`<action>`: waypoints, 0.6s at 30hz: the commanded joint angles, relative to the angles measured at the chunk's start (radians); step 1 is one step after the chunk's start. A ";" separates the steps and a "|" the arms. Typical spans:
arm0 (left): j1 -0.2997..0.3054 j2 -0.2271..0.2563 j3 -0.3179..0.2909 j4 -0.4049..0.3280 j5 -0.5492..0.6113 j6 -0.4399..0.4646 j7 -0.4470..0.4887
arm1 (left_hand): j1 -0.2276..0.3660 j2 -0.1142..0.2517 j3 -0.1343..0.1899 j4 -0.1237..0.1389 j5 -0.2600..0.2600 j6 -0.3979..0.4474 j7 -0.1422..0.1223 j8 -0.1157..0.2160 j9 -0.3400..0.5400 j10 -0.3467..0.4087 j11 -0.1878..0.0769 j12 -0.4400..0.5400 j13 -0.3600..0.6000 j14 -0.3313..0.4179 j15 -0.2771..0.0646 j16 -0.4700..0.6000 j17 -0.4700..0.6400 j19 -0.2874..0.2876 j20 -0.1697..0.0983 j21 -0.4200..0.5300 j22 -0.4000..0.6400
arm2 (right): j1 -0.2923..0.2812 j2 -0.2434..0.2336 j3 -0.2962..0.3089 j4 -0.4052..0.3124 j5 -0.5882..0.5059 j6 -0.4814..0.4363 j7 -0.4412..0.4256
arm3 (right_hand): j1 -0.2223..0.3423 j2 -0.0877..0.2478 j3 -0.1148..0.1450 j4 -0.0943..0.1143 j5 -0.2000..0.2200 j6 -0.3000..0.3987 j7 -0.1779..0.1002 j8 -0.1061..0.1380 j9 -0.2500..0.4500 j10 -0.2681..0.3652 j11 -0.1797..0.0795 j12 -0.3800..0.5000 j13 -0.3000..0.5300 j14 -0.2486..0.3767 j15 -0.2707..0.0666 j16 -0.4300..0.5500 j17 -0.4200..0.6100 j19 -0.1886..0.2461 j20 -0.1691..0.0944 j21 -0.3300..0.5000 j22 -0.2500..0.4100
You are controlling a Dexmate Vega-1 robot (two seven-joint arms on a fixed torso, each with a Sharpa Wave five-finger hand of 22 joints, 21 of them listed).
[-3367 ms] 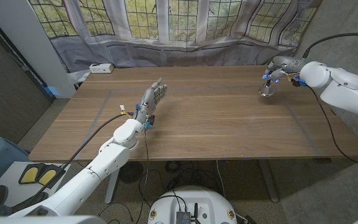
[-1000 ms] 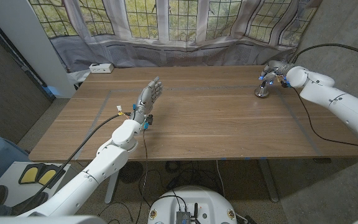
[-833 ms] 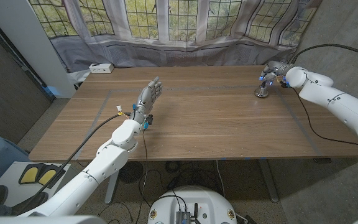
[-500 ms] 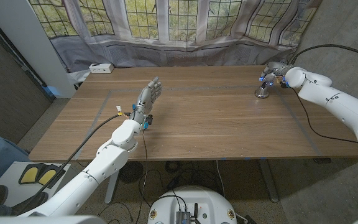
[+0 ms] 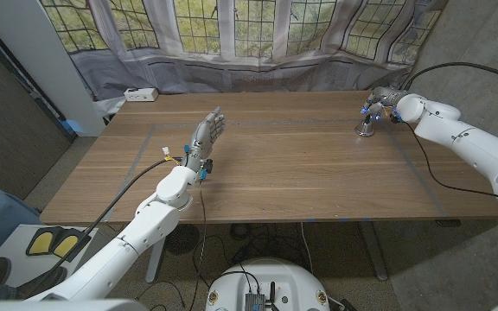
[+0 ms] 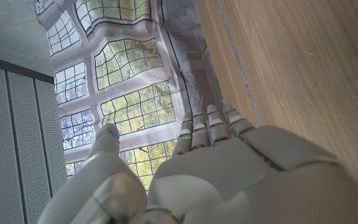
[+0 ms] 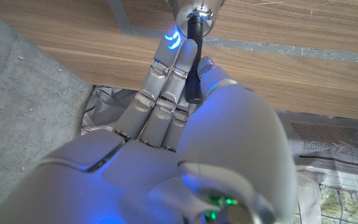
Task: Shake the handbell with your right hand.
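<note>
We have the right robot hand (image 5: 382,98) pinching the black handle of the handbell (image 5: 366,128), which hangs just below its fingers (image 7: 166,74) touching the surface (image 5: 301,173), so next we let go of the bell.

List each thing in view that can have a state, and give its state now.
Handbell: upright on the table, handle pinched by the right robot hand.
Right robot hand: holds the black bell handle between thumb and fingers.
Left robot hand: holds nothing, fingers straight and together, raised over the table.
Table: bears the handbell near its far right corner.
</note>
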 commanded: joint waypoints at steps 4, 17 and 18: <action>-0.013 -0.012 0.009 0.017 0.000 -0.004 -0.005 | 0.009 0.003 0.003 -0.001 -0.001 0.012 0.001 0.006 0.005 0.005 0.000 0.006 0.005 0.010 -0.001 0.003 0.002 0.003 0.000 -0.001 0.002 | 0.011 0.006 -0.016 0.030 0.001 0.007 -0.003 | -0.002 0.008 0.009 0.005 0.006 -0.007 -0.002 -0.003 0.003 0.015 0.018 -0.001 -0.001 -0.017 -0.004 -0.005 0.002 -0.009 -0.009 0.008 0.002; -0.021 -0.023 0.013 0.037 -0.003 -0.015 -0.011 | 0.009 0.003 0.003 -0.001 -0.002 0.020 0.002 0.009 0.005 0.010 -0.003 0.008 0.005 0.012 -0.002 0.003 0.002 0.002 0.000 -0.001 0.002 | 0.014 -0.002 -0.036 0.017 -0.030 -0.012 0.004 | -0.042 -0.019 -0.008 0.012 0.006 -0.048 -0.002 -0.020 0.001 -0.022 0.017 -0.023 -0.008 -0.047 0.007 -0.019 -0.002 -0.029 0.000 0.009 0.000; -0.021 -0.024 0.013 0.038 -0.004 -0.016 -0.011 | 0.009 0.003 0.003 -0.001 -0.002 0.020 0.002 0.009 0.005 0.011 -0.003 0.009 0.005 0.012 -0.002 0.003 0.002 0.002 0.000 -0.001 0.002 | 0.014 -0.002 -0.037 0.015 -0.032 -0.015 0.004 | -0.045 -0.016 -0.007 0.013 0.007 -0.057 -0.003 -0.023 0.001 -0.028 0.016 -0.026 -0.009 -0.050 0.008 -0.020 -0.002 -0.029 0.000 0.010 0.000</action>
